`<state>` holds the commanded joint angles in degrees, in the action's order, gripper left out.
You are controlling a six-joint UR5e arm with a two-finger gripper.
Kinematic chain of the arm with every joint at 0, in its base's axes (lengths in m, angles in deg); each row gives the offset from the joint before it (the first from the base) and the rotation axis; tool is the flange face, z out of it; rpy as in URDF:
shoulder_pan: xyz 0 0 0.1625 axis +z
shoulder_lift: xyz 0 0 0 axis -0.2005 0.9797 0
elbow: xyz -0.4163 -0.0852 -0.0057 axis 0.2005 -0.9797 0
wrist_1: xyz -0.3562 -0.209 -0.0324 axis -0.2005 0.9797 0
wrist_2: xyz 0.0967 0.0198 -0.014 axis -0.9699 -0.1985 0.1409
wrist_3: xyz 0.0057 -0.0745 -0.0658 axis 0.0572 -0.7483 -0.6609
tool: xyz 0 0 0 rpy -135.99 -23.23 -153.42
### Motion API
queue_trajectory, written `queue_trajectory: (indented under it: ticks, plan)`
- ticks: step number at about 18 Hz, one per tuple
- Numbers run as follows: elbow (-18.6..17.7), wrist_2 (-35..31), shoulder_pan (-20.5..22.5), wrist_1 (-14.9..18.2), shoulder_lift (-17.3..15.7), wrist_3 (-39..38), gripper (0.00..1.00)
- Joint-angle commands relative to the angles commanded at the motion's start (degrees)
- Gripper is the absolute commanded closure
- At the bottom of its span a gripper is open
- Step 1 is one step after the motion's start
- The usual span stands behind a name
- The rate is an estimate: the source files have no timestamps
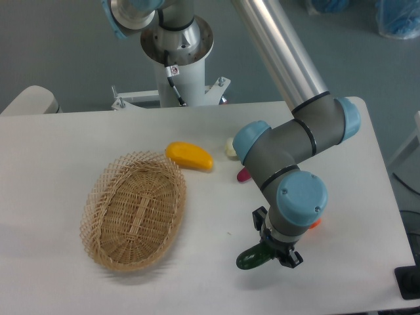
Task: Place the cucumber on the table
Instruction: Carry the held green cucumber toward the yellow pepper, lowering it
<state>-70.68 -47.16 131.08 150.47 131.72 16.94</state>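
Note:
The dark green glossy cucumber (252, 256) lies low over the white table (59, 141), near its front edge, right of the basket. My gripper (275, 252) points down from the blue-capped wrist and sits over the cucumber's right end, fingers closed around it. Most of the fingers are hidden under the wrist. I cannot tell whether the cucumber's left end touches the tabletop.
A woven wicker basket (134, 210) stands at left centre. A yellow fruit (189, 156) lies behind it. A pale item (230, 147), a pink item (243, 174) and an orange item (315, 224) peek out from behind the arm. The robot base (177, 59) stands at the table's back.

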Motion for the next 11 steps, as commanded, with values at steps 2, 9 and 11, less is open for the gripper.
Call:
queue_trajectory:
  ticks: [2, 9, 11]
  plan:
    - [-0.18, 0.09, 0.00, 0.00, -0.09, -0.09, 0.84]
    - [-1.14, -0.44, -0.70, 0.26, -0.97, -0.35, 0.84]
    - [-3.06, -0.18, -0.62, 0.53, -2.19, -0.44, 0.85]
